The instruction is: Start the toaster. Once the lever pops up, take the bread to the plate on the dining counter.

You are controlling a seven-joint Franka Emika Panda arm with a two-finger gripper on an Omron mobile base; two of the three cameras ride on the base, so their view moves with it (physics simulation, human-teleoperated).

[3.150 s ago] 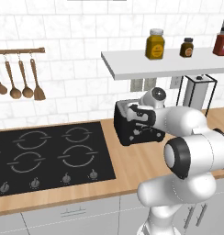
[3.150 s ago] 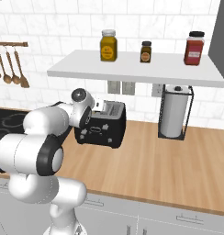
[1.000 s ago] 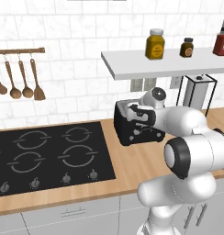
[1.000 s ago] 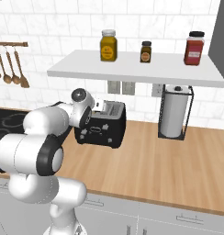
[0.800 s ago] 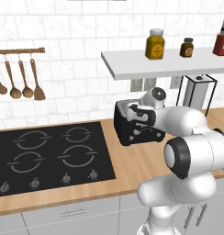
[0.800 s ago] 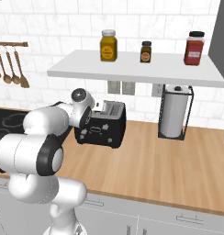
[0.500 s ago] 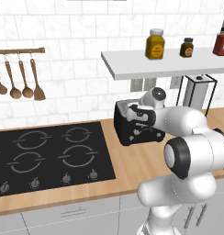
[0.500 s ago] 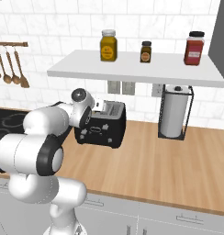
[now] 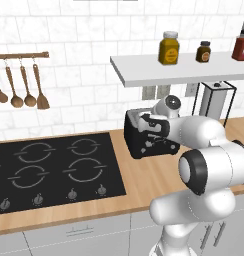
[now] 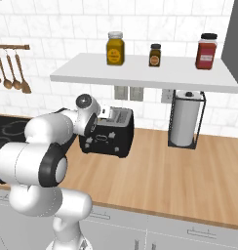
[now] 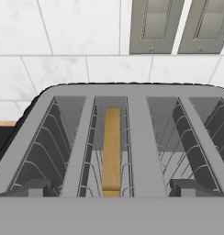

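The black toaster (image 9: 140, 145) (image 10: 111, 138) stands on the wooden wall counter by the tiled wall. In the hand view I look down into the toaster's (image 11: 137, 133) wire-lined slots. The bread (image 11: 112, 147) stands on edge deep in the left-centre slot, with only its tan top edge showing. My gripper (image 9: 148, 125) (image 10: 102, 113) (image 11: 112, 188) hovers just above the toaster's top, open wide. Its two dark fingertips (image 11: 33, 187) stand far apart on either side of the bread's slot and hold nothing. The plate and the dining counter are out of view.
A black hob (image 9: 49, 170) lies left of the toaster. A paper towel holder (image 10: 185, 122) stands to its right. A white shelf (image 10: 140, 73) with jars hangs right above it. Wall outlets (image 11: 155, 25) sit behind it. Wooden spoons (image 9: 24, 87) hang at far left.
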